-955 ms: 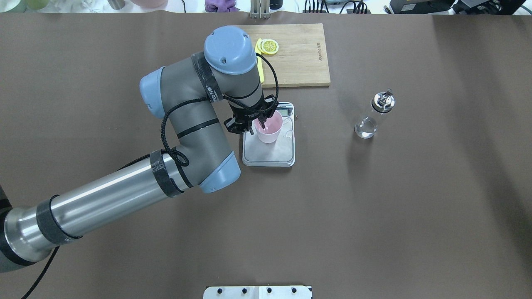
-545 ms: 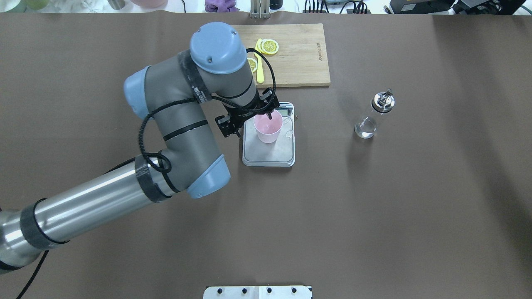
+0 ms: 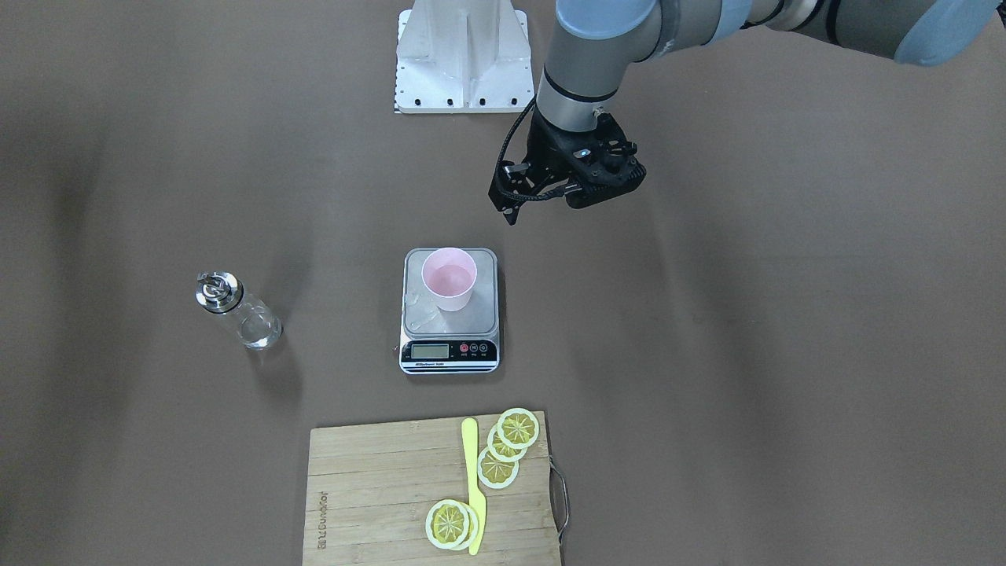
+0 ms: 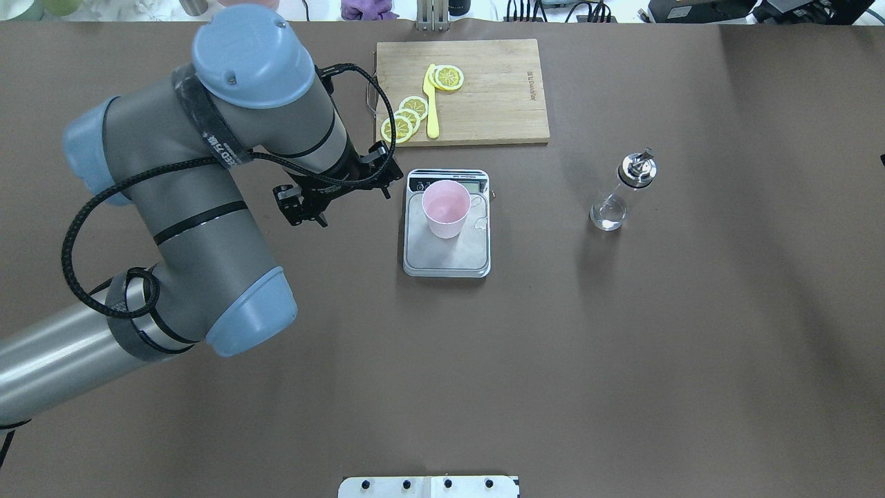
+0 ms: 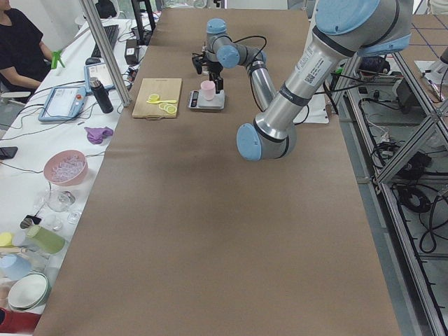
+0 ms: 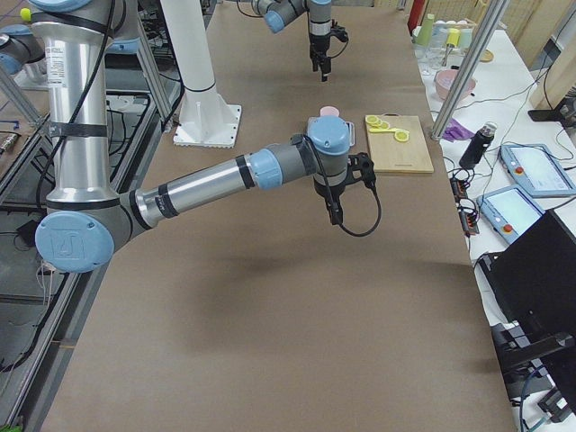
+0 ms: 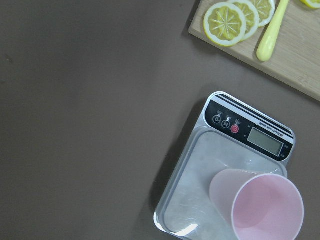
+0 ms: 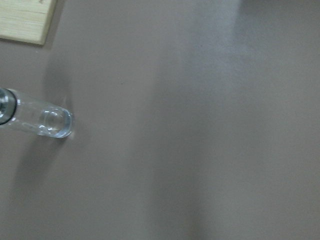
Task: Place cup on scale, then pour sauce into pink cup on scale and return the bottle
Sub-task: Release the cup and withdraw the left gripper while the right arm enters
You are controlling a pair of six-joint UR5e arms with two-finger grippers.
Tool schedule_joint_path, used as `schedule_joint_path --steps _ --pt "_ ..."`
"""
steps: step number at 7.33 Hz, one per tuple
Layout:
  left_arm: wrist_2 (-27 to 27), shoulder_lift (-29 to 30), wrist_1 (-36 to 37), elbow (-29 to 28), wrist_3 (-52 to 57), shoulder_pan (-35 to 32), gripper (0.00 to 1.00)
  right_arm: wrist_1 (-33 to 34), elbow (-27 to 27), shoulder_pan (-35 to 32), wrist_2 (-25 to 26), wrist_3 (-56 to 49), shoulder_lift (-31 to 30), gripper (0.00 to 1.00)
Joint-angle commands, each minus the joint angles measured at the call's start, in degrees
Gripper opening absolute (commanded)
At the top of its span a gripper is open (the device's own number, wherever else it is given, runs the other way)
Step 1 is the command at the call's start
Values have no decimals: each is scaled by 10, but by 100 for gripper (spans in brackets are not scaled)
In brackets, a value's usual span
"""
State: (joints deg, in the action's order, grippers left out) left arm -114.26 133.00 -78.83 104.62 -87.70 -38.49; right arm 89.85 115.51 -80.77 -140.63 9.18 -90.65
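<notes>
The left hand [image 3: 509,208] has just let go of the pink cup [image 4: 446,207] and pulled back. Half a second ago one finger was still inside the rim; now the hand hangs above the bare tabletop [image 4: 622,346] on the robot's left of the scale [image 4: 446,261], apart from it. It holds nothing, and its jaws stand wide apart.

The cup stands upright on its own on the steel platform, toward the display end and inside the platform's edges. The first step of the task therefore looks done, and pouring comes next.

The glass bottle [image 4: 619,197] stands untouched on the tabletop, well apart from the scale on the robot's right, with its silver spout cap on. The right hand [image 6: 335,209] hangs over the tabletop, and its wrist camera catches the bottle at the frame's left edge. It appears in a side view only, with its jaws wide open.

The cup is empty, with only its pink floor showing. The bottle looks clear right through, and I cannot tell whether any sauce is in it. Beyond the scale, a wooden cutting board [image 4: 498,104] carries lemon slices [image 4: 448,77] and a yellow knife [image 4: 432,119].
</notes>
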Motion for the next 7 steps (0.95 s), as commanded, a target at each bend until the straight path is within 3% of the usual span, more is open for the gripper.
schedule_joint_path --steps 1,4,5,6,7 --pt "2 -4 10 8 7 -8 98 0 66 52 52 47 19 100" --pt "3 -21 10 12 10 -23 98 0 119 120 114 103 89 100" --pt "3 -35 9 21 35 -25 98 -31 125 146 165 155 94 99" --pt "3 -52 9 34 52 -32 98 -135 126 188 224 255 47 98" --pt "3 -56 9 39 61 -37 98 -237 128 261 331 340 -9 99"
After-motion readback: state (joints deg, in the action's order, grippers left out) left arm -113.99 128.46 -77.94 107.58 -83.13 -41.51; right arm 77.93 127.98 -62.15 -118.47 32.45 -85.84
